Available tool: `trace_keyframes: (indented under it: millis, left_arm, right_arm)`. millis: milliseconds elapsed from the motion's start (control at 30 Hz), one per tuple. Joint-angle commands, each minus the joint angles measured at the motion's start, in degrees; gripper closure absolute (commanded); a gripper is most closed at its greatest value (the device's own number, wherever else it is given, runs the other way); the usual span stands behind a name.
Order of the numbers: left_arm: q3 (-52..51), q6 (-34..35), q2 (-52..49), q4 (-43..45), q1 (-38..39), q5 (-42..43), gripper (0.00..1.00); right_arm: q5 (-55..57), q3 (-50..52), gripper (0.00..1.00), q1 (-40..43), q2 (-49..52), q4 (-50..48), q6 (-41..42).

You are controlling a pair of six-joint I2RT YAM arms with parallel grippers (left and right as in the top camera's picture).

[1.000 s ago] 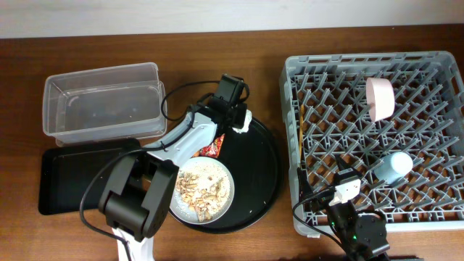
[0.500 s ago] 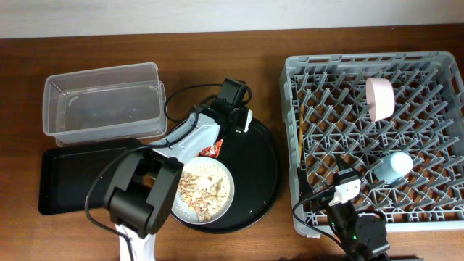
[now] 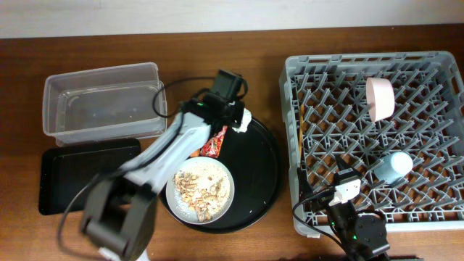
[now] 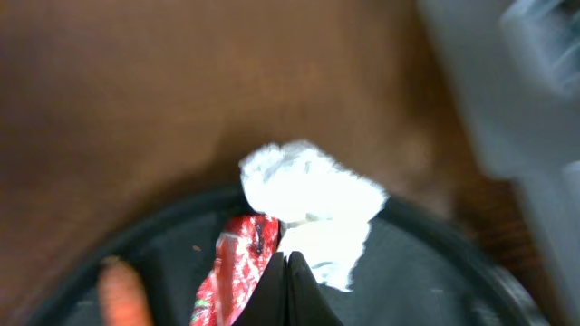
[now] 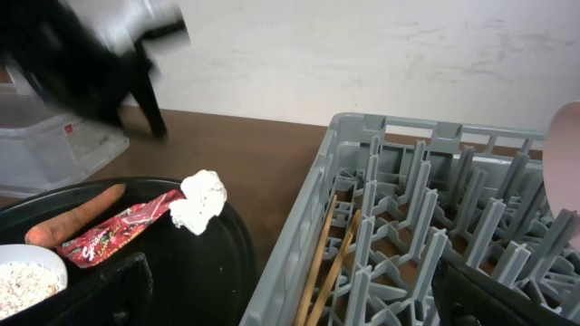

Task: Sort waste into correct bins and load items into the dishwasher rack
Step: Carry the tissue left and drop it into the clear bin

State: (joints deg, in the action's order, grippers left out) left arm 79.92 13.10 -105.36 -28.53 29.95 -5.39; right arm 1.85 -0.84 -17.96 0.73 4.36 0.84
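Snack wrapper — print unreadable — beside tissue; left gripper tight together, right gripper wide apart.

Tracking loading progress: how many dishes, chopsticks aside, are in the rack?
2: pink bowl toward the far side of the rack, blue cup nearer, at its right. None looks hidden.

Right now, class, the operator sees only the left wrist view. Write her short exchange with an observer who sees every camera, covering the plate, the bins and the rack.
Operator: I see tissue, wrapper, carrot. Where's the plate?
Observer: On the same round tray, nearer the robot's base than the wrapper, with scraps on it.
Operator: The bins?
Observer: The clear tub and flat black tray lie left of the round tray, the tub farther back.
Operator: The rack?
Observer: It holds the bowl, cup and chopsticks.
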Motion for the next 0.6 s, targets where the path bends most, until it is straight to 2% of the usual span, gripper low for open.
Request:
trace_keyframes:
  millis: [0, 33, 67, 100, 300, 567]
  left_arm:
    - [2.0, 0.7, 6.6, -0.5, -0.4, 1.8, 0.88]
    - [2.0, 0.7, 6.6, -1.0, -0.1, 2.0, 0.74]
    - [1.5, 0.5, 5.9, -2.1, 0.4, 1.9, 0.67]
    - [1.0, 0.5, 5.3, -2.8, 0.7, 1.9, 0.65]
    - [-1.2, 0.5, -4.6, -1.4, 3.3, 1.9, 0.34]
    - [-1.1, 0.6, -15.7, 4.3, 3.4, 6.7, 0.35]
  right_arm:
    - [0.1, 0.5, 0.02, 0.4, -0.5, 0.1, 0.0]
    - [0.1, 0.5, 0.02, 0.4, -0.5, 0.1, 0.0]
    - [0.1, 0.5, 0.02, 0.4, -0.5, 0.1, 0.0]
    - [0.1, 0.5, 0.02, 0.4, -0.5, 0.1, 0.0]
    - [0.1, 0.5, 0.02, 0.4, -0.5, 0.1, 0.0]
    - [0.1, 0.5, 0.02, 0.4, -0.5, 0.1, 0.0]
